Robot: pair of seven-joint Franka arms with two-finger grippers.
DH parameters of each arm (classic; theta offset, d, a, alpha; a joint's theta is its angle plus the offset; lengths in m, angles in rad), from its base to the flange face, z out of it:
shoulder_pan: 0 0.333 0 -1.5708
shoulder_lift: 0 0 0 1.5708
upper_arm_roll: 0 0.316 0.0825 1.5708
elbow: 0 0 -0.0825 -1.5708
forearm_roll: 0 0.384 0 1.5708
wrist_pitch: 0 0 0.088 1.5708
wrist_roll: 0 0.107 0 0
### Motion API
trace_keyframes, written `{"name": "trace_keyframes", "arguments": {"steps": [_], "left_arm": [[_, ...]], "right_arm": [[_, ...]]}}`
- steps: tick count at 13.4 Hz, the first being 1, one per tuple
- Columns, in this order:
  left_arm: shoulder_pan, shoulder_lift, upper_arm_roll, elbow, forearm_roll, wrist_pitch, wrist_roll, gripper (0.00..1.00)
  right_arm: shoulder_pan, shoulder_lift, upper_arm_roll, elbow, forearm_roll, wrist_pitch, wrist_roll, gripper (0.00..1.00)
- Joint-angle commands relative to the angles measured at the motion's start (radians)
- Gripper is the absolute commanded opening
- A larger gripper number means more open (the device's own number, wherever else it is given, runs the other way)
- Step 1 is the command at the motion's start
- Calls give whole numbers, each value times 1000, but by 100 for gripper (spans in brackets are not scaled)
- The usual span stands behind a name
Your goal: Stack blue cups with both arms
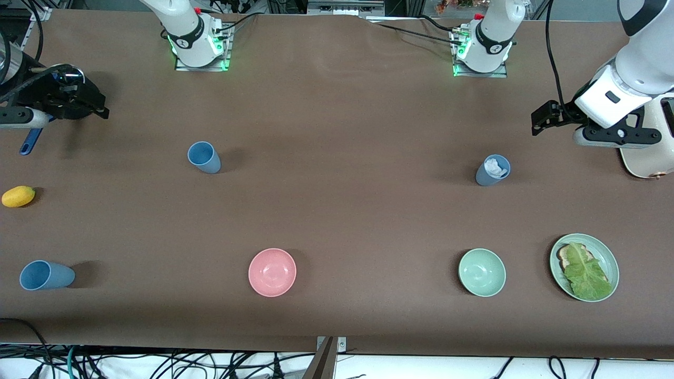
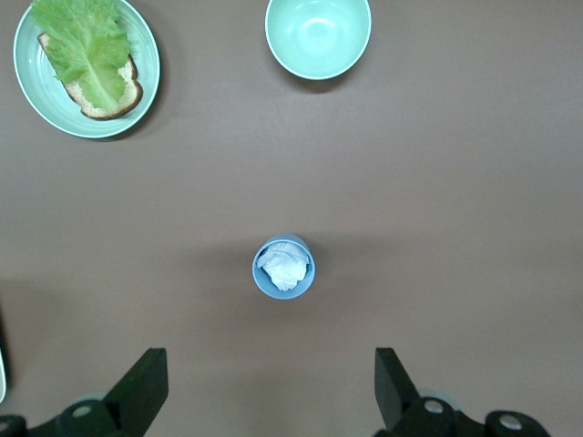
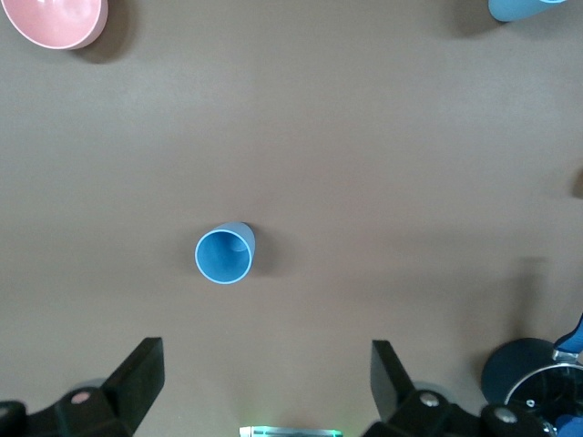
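- Three blue cups stand on the brown table, all well apart from one another.
- The empty blue cup is upright, toward the right arm's end of the table; it is matte, has no handle and tapers to a narrower base. In the right wrist view it shows a clean, bare inside.
- The greyer blue cup stands upright toward the left arm's end, with crumpled white paper inside it.
- A third blue cup stands at the right arm's end, nearer to the front camera than the other two.
- The pink bowl and the pale green bowl sit nearer to the front camera than the first two cups.
- A green plate with bread and a lettuce leaf lies beside the green bowl.
- A yellow lemon lies at the right arm's end.
- The left tool hangs over the left arm's end of the table, its fingers spread wide apart and holding nothing.
- The right tool hangs over the right arm's end, its fingers also wide apart and holding nothing.
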Motion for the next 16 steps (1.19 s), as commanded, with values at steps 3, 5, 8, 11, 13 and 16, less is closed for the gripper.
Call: {"name": "trace_keyframes", "arguments": {"steps": [3,5,8,11,13,16], "left_arm": [[-3,-10,4,10,-1,-20,-2,100],[-3,-10,4,10,0,-20,-2,100],[0,-4,6,16,-1,-20,-11,100],[-3,24,4,54,0,-48,-6,100],[3,34,9,54,-17,-51,-15,100],[0,39,6,62,-17,-52,-16,100]], "right_arm": [[-6,-14,5,6,-3,-12,25,100],[-8,-14,3,6,0,-12,22,100],[-6,-16,8,3,-4,-20,22,100],[-6,-16,8,2,-4,-20,22,100],[-6,-17,8,2,-4,-25,22,100],[-6,-19,8,2,-4,-25,22,100]]}}
